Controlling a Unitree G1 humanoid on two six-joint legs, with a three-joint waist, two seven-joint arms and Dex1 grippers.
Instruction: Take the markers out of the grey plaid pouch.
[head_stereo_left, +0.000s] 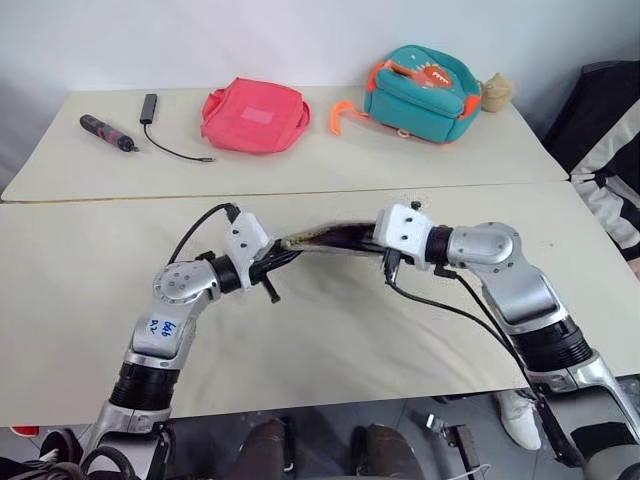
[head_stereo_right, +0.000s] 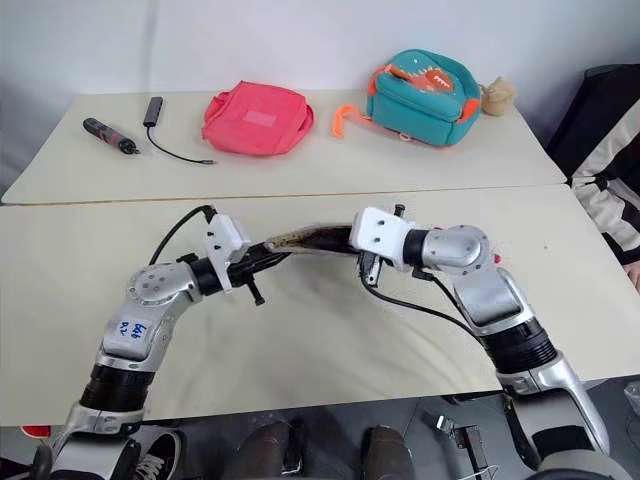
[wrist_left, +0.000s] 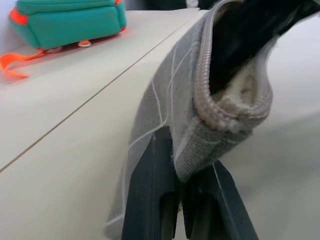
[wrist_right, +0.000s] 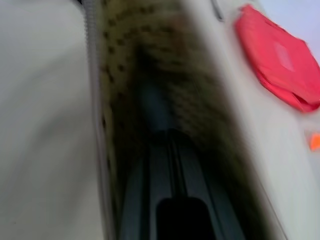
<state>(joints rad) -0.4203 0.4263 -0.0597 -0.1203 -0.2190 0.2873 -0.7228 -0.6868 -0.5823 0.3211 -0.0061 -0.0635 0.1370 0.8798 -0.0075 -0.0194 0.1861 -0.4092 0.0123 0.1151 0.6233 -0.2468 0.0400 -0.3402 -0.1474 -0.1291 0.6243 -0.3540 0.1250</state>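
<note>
Left gripper (wrist_left: 181, 200), its two black fingers pressed together, pinches one end of the flat grey plaid fabric pouch (wrist_left: 165, 115) just under the zipper's end. Right gripper (wrist_right: 172, 200), fingers likewise pressed together, is pushed into the open mouth of the pouch from the opposite end; we cannot tell whether anything lies between them. In the head views the left gripper (head_stereo_left: 272, 262) and right gripper (head_stereo_left: 372, 240) hold the pouch (head_stereo_left: 325, 238) stretched between them, lifted just clear of the near cream tabletop (head_stereo_left: 320, 340).

Progress: we judge the task to be at an early stage. The zipper stands open and the pouch is spread, but only one marker, a red one partly hidden by the right arm, can be seen outside it and, in the blurred interior, none inside it. Extraction of any other markers remains.

Materials: the pouch is soft woven cloth, grey with thin white grid lines, bordered by a ribbed grey zipper tape; its lining is pale and speckled with dark dots. It sags in a shallow arc, so we expect it to fold readily under load.

Beyond, on the far table (head_stereo_left: 60, 160): a soft pink fabric bag (head_stereo_left: 255, 115), a padded teal backpack with orange trim (head_stereo_left: 420, 95), a black-and-red pen-like tool (head_stereo_left: 108, 132) and a black stick with a thin cable (head_stereo_left: 149, 108).
</note>
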